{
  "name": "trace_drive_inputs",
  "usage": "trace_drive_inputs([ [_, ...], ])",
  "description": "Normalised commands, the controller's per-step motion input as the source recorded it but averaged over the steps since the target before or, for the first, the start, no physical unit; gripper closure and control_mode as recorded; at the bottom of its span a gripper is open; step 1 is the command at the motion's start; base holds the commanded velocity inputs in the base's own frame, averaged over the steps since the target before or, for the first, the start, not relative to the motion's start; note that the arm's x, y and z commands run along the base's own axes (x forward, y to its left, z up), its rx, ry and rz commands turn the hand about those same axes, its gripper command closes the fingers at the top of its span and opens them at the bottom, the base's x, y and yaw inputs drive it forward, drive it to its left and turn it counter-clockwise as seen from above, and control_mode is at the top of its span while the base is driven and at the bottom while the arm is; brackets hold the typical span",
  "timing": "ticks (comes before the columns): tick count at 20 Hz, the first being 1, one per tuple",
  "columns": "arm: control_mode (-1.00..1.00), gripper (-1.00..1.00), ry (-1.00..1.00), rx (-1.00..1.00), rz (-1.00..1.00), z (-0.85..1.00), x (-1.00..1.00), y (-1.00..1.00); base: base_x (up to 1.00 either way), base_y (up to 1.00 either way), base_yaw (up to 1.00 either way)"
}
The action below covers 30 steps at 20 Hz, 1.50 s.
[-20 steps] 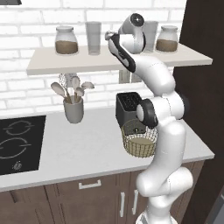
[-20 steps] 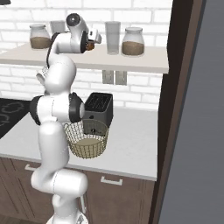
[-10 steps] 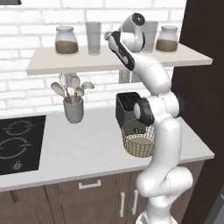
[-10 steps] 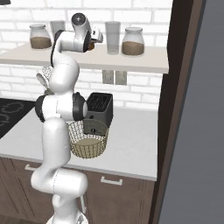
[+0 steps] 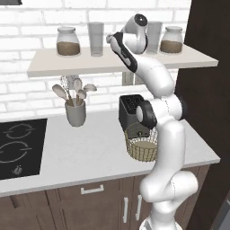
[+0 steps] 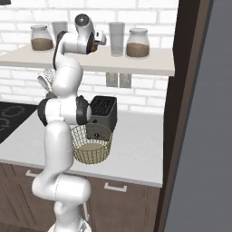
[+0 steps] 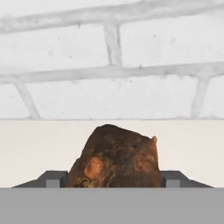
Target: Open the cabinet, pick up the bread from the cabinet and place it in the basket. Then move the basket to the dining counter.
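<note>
- Brown crusty bread (image 7: 114,157) sits on the pale shelf (image 5: 67,63) in front of the white brick wall (image 7: 109,65).
- The gripper (image 7: 112,181) is up at the shelf, with one dark finger tip (image 7: 53,181) on each side of the bread.
- Its jaws are wide apart, and I cannot tell if they squeeze the bread.
- The wire basket (image 5: 141,144) stands on the white worktop (image 5: 81,152), just in front of the black toaster (image 6: 102,112).
- Glass jars (image 5: 68,42) stand on the shelf too.

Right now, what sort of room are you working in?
A home-style kitchen, by the look of it: a white worktop with a black hob, a black toaster, and a wall shelf of glass jars against white brick. The gripper is up at that shelf, around the bread.
</note>
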Motion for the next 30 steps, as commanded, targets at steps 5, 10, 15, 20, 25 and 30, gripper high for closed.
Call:
trace_drive_inputs([
  [5, -1.00, 1.00, -0.01, 0.00, 0.00, 0.00, -0.28, 0.00, 0.00, 0.00, 0.00],
  [10, -1.00, 1.00, -0.04, -0.01, 0.00, 0.00, -0.94, 0.00, 0.00, 0.00, 0.00],
  [15, -1.00, 1.00, 0.00, 0.00, 0.00, 0.00, -1.00, 0.00, 0.00, 0.00, 0.00],
  [20, -1.00, 1.00, 0.00, 0.00, 0.00, 0.00, -1.00, 0.00, 0.00, 0.00, 0.00],
  [25, -1.00, 1.00, 0.00, 0.00, 0.00, 0.00, -1.00, 0.00, 0.00, 0.00, 0.00],
  [30, -1.00, 1.00, 0.00, 0.00, 0.00, 0.00, -1.00, -0.01, 0.00, 0.00, 0.00],
])
